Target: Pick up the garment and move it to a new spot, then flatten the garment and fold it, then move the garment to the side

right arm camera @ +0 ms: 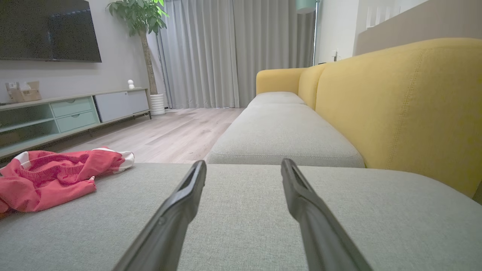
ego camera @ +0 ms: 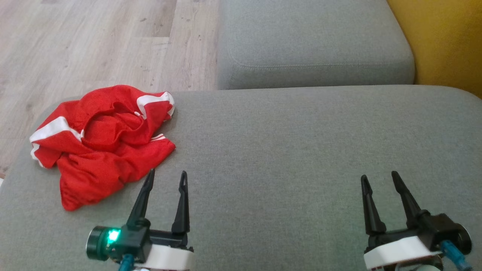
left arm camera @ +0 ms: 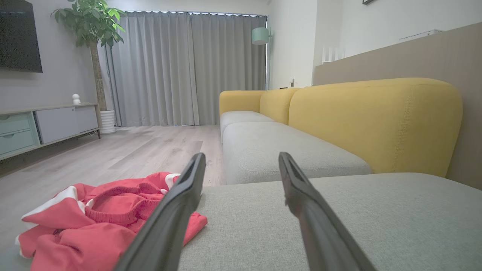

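I am looking first at the left gripper (ego camera: 167, 172): its two dark fingers are standing wide apart and holding nothing, pointing out over the grey seat cushion (ego camera: 282, 150). The right gripper (ego camera: 379, 174) is doing the same, jaws spread and empty, well apart from the left one. The red shorts (ego camera: 101, 143) with white stripes are lying crumpled on the left part of this cushion, just beside the left gripper's outer finger; I cannot tell if the tip is touching the cloth. The waistband is showing on top of the heap. Beyond the cushion a second grey cushion (ego camera: 312, 41) is lying, with the yellow backrest (ego camera: 444, 41) at the right and the wooden floor (ego camera: 94, 41) at the left. In the left wrist view grey curtains (left arm camera: 188, 67) are hanging far behind, beside a potted plant (left arm camera: 90, 22).
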